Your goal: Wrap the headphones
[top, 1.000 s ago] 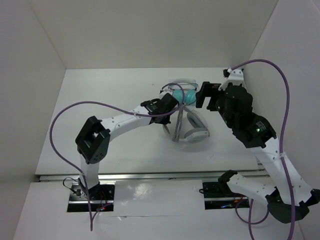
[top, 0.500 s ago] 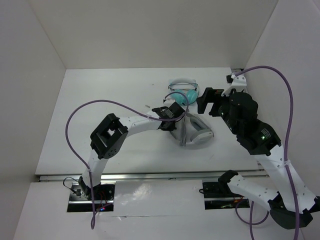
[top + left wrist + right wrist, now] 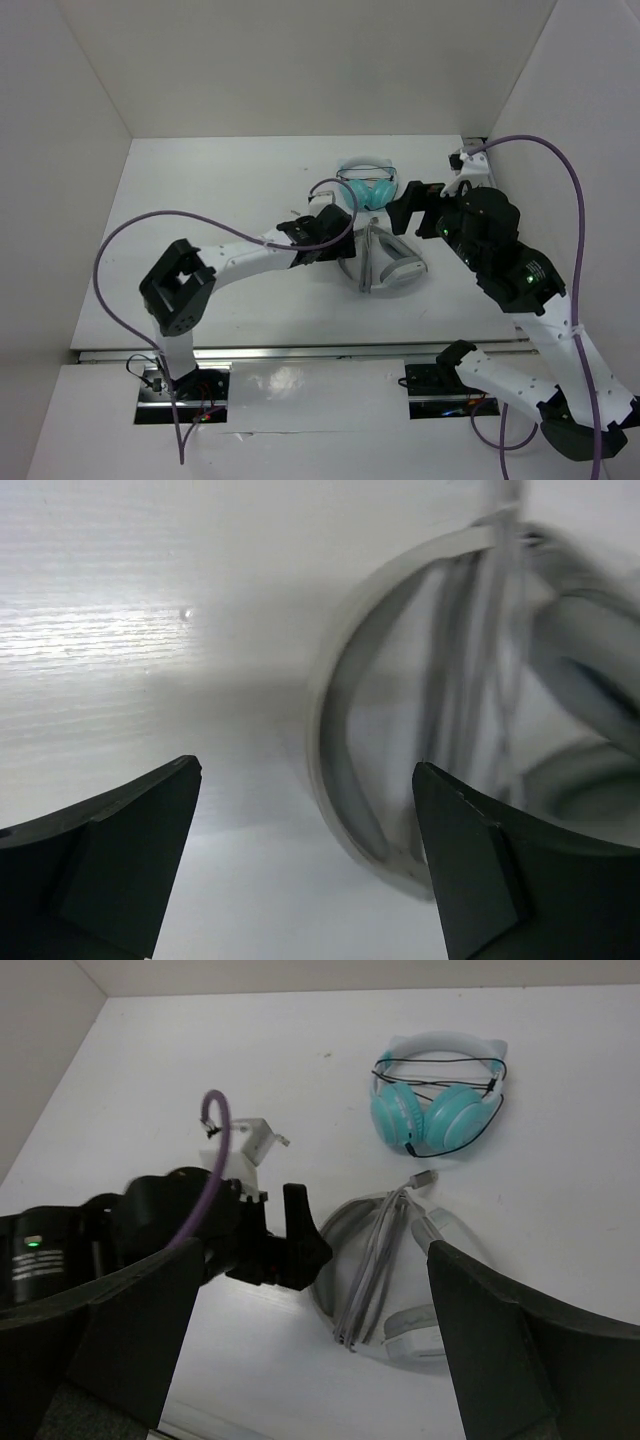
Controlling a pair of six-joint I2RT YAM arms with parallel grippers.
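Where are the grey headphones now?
Top view: the grey headphones lie right of centre, on the near side of the teal headphones, with the left gripper at their left edge.

The headphones [image 3: 420, 1332] between the right gripper's [image 3: 313, 1260] spread fingers [image 3: 100, 1335]
Left gripper [image 3: 303, 1245] just left of them; teal headphones [image 3: 436, 1112] farther ahead.

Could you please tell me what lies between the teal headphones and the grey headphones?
The right wrist view shows bare table between the teal headphones and the grey headphones; only the grey cable's plug end pokes into the gap.
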